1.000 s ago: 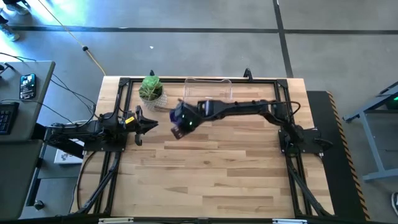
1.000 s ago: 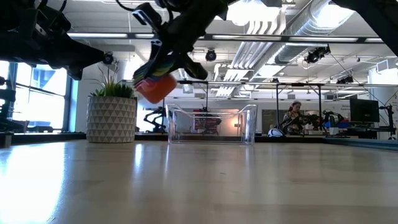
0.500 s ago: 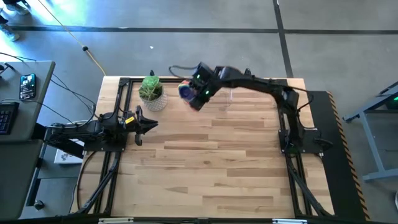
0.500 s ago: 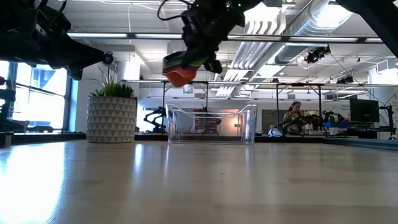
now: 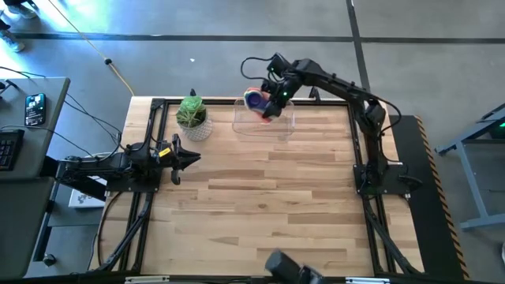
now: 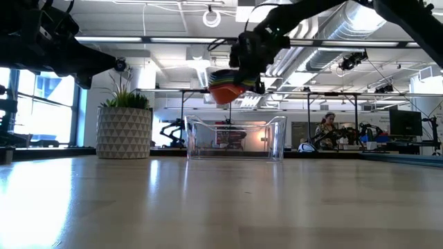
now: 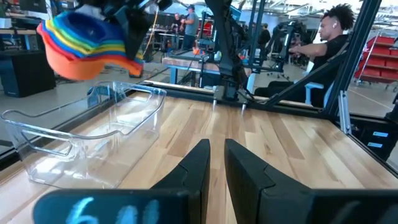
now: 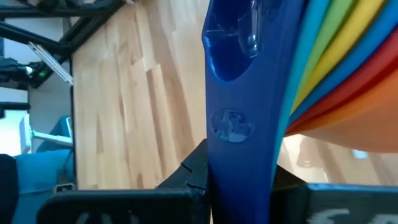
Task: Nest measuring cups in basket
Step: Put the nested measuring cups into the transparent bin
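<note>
A nested stack of measuring cups [image 5: 255, 100], orange outermost with yellow, green and blue rims inside, hangs in the air above the clear basket [image 5: 264, 126] at the table's far edge. The stack also shows in the low view [image 6: 225, 86] and the left wrist view [image 7: 84, 40]. The basket [image 6: 235, 138] stands on its flat bottom. My right gripper [image 5: 271, 99] is shut on the stack's handles. My left gripper [image 5: 193, 158] is shut and empty at the table's left side, pointing right. My right gripper pinches the stacked flat handles, the blue one [image 8: 239, 93] facing its camera, between its two fingers [image 8: 194, 174]. The cup bowls [image 8: 348, 74] stick out beyond the fingers. The stack is lifted clear, above the basket, its openings roughly upward.
A whitish patterned pot with a green plant [image 5: 192, 117] stands left of the basket, also in the low view [image 6: 124, 131]. A dark thing [image 5: 288, 268] shows at the table's near edge. People sit in the room beyond the table [image 7: 323, 37].
My right gripper has carried the cup stack from above the table near the plant toward the far edge and the right, to above the basket. The stack has turned from tilted to nearly level and stays clear of everything.
</note>
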